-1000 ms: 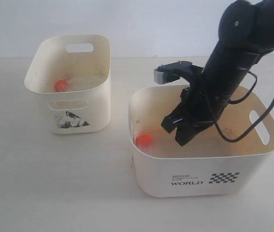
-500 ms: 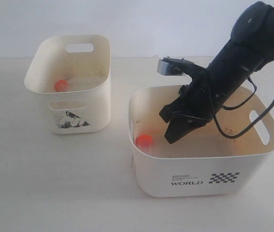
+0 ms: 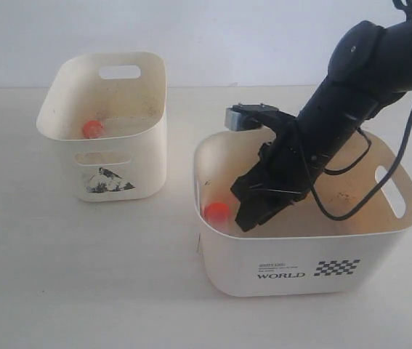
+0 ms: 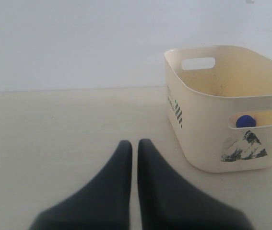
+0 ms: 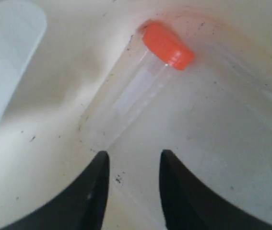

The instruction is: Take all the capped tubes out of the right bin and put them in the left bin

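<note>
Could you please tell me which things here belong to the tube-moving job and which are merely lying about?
Job: right bin; orange-capped tube in it; left bin, holding a second orange-capped tube and a blue-capped tube; open right gripper.
Not in use: table; shut left gripper, facing the left bin.

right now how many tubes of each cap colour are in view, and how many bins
orange-capped tubes: 2
blue-capped tube: 1
bins: 2, the left bin and the right bin
total: 5
</note>
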Action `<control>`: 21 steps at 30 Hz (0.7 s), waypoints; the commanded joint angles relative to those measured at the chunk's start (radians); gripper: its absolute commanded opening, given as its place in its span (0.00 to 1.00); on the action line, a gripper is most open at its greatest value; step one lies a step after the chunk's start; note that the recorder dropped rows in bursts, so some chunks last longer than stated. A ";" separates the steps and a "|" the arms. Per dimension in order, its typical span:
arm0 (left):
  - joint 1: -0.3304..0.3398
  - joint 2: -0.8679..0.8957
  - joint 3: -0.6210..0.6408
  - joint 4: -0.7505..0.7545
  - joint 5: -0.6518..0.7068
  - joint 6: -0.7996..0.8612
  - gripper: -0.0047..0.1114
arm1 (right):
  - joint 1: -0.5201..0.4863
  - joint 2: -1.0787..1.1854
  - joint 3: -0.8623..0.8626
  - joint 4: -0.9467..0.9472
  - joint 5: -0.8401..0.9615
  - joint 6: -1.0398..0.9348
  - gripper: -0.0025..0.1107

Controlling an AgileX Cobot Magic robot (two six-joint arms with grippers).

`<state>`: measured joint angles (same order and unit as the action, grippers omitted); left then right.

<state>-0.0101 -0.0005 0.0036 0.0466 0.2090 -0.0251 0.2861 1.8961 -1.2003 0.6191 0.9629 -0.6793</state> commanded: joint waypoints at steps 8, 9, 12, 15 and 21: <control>0.000 0.000 -0.004 0.002 0.000 -0.010 0.08 | 0.069 0.000 0.002 -0.035 -0.069 0.072 0.43; 0.000 0.000 -0.004 0.002 0.000 -0.010 0.08 | 0.069 0.000 0.002 -0.037 -0.073 0.072 0.43; 0.000 0.000 -0.004 0.002 0.000 -0.010 0.08 | 0.072 0.000 0.002 -0.037 -0.087 0.072 0.47; 0.000 0.000 -0.004 0.002 0.000 -0.010 0.08 | 0.074 0.000 0.002 -0.038 -0.096 0.098 0.67; 0.000 0.000 -0.004 0.002 0.000 -0.010 0.08 | 0.074 0.011 0.002 -0.032 -0.132 0.144 0.68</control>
<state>-0.0101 -0.0005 0.0036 0.0466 0.2090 -0.0251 0.3595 1.8979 -1.2003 0.5843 0.8478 -0.5466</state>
